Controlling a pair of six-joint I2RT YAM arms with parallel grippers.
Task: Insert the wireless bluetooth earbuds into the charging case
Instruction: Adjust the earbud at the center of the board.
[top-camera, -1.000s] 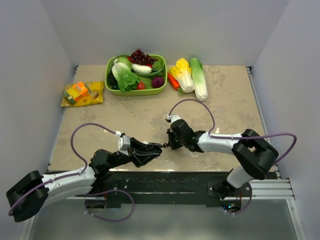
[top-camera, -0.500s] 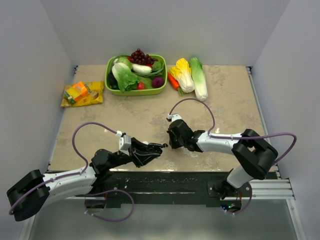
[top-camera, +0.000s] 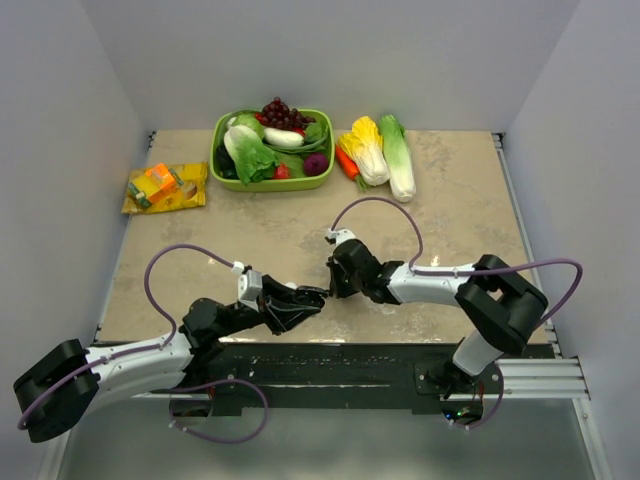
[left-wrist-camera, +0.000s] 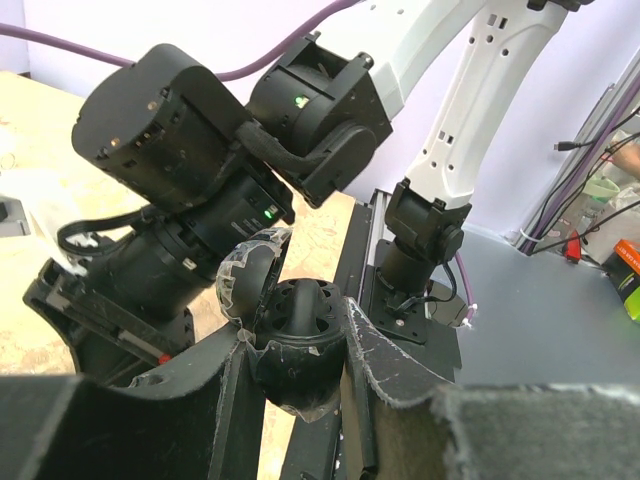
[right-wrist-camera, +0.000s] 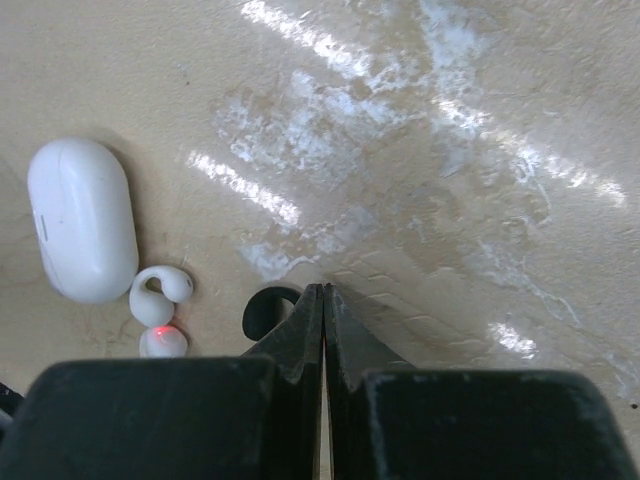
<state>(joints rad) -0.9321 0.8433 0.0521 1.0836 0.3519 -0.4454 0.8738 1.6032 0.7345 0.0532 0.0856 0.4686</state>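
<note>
A second ago the right hand (top-camera: 333, 283) had its tip down by the counter, well below the black charging case (left-wrist-camera: 298, 335) that the left hand (top-camera: 305, 298) holds. Since then it has swung a little farther across the counter (top-camera: 450, 200). Its fingers are pressed together with nothing between them. That looks like a finished or failed delivery to the case, with the right hand free to fetch another bud.

The left hand is clamped on the black charging case, one finger on each side, with the lid tipped open toward the right arm. The hollow inside is dark, and whether a bud sits in it cannot be told.

In the right wrist view a black earbud (right-wrist-camera: 262, 312) lies on the counter just beside the closed fingertips, partly hidden by them. A little farther out on that side lies a white earbud (right-wrist-camera: 160, 288), with a second white piece (right-wrist-camera: 163, 343) showing a red light next to it. Just beyond them is a white charging case (right-wrist-camera: 82, 220), shut, so these buds are not yet stowed.

Well beyond both hands a green basket (top-camera: 272, 186) holds lettuce, grapes and other vegetables.
</note>
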